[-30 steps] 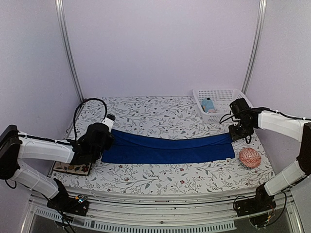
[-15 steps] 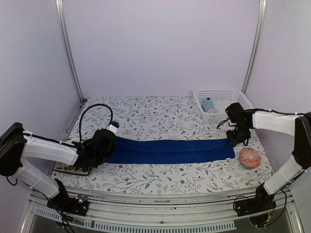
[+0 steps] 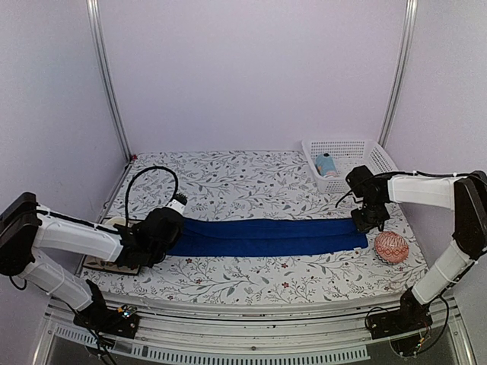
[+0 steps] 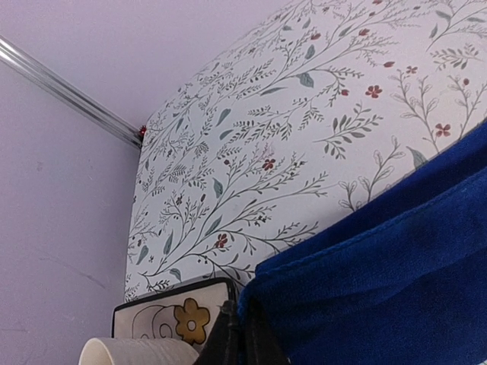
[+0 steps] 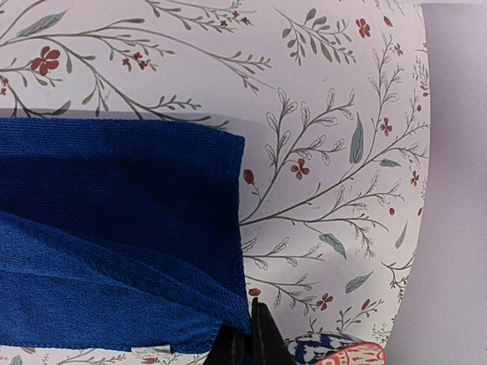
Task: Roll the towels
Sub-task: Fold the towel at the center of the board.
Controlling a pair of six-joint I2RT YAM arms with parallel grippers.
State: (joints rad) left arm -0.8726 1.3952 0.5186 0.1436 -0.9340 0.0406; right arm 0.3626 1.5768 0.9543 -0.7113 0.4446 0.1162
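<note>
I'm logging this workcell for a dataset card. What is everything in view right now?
royal-blue towel: one, royal blue, stretched across the table's middle
light-blue towel: one, light blue, inside the basket
basket: one, white, far right corner
bowl: one, pink-red patterned, near right, by the towel's end
tile: one, dark-rimmed, yellow flower, near left edge
cup: one, white, on the tile
table: one, white floral cover
left pincer: one, black, shut on the royal-blue towel's left end
right pincer: one, black, shut on its right end
</note>
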